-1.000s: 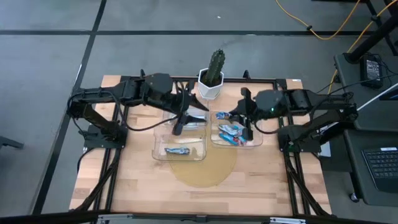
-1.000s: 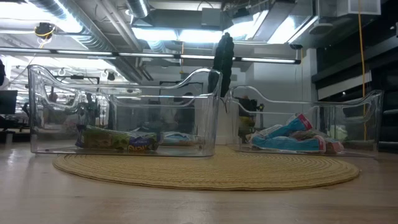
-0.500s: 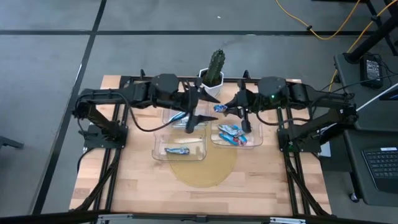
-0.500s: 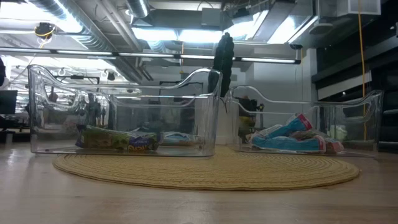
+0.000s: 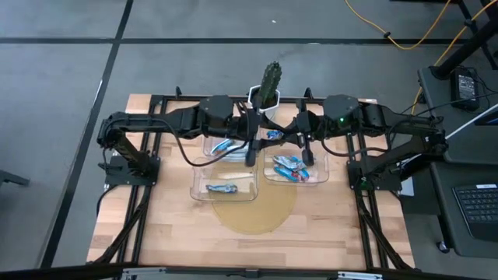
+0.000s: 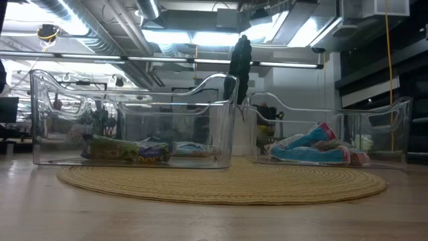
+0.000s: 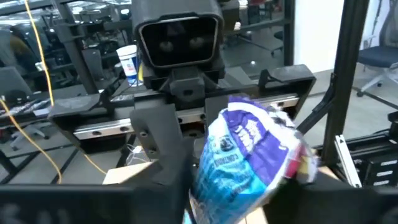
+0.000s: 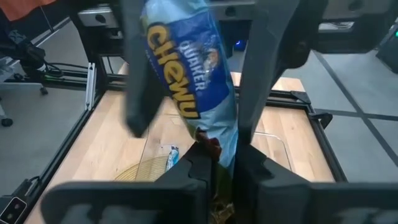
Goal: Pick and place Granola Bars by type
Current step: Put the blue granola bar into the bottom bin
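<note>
1. As the right wrist view looked past its own fingers, the right gripper (image 8: 214,163) was clenched on the lower end of a blue bar (image 8: 186,68). The bar stood upright, its glossy wrapper printed with yellow and white lettering. The left gripper (image 8: 202,62) met the bar from the opposite side, but whether it was grasping could not be told. Below lay the wooden table (image 8: 118,130), with open board out to its black frame.
2. From the left wrist view, the blue bar filled the foreground, blue shading to purple, with a crimped reddish end. The right arm's camera faced it just behind.
3. Seen from the high view, the blue bar hung between the two arms, near the cactus pot (image 5: 263,105) and above the gap between the back bin (image 5: 208,148) and the right bin (image 5: 320,177). Blue and silvery bars (image 5: 226,145) lay in the back bin, and a brown-green bar (image 5: 220,187) lay in the front bin (image 5: 198,194). The board's front half lay open beyond the round mat (image 5: 257,214).
4. At table height, the low view showed the brown-green bar flat on the front bin's floor and several blue bars (image 6: 311,152) heaped in the right bin. Both bins' curved rims stood well above their contents.
</note>
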Controlling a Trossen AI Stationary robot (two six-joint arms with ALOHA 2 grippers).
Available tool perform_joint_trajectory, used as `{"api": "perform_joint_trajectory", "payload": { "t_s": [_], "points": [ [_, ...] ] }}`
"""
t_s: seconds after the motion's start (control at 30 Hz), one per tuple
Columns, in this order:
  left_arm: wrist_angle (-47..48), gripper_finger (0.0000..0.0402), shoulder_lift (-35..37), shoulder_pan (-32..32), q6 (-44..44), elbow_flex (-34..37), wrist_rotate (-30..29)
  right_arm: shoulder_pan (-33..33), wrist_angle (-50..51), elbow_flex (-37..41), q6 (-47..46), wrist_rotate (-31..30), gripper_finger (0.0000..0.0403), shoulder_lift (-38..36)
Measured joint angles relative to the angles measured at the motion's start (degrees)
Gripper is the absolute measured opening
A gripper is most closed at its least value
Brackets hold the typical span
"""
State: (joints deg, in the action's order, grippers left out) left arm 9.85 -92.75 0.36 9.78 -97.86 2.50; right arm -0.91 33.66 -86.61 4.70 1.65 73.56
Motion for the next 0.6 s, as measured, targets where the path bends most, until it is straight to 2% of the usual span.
{"api": "perform_joint_trajectory", "payload": {
  "t_s": [0.17,0.23,0.43,0.6],
  "points": [
    [-0.11,0.0050,0.00,0.02,0.02,0.00,-0.48,-0.02,0.07,0.00,-0.03,0.11,0.0032,0.00],
    [-0.11,0.0021,0.00,0.02,0.37,0.00,-0.50,-0.02,0.09,0.00,-0.03,0.17,0.0040,0.00],
    [0.50,0.0023,0.36,0.02,0.42,0.00,-0.50,0.00,0.05,0.02,0.12,0.13,0.0089,-0.19],
    [3.59,0.0012,3.46,0.00,1.37,0.00,-2.76,0.00,1.51,0.04,0.08,0.06,0.0146,-3.99]
  ]
}}
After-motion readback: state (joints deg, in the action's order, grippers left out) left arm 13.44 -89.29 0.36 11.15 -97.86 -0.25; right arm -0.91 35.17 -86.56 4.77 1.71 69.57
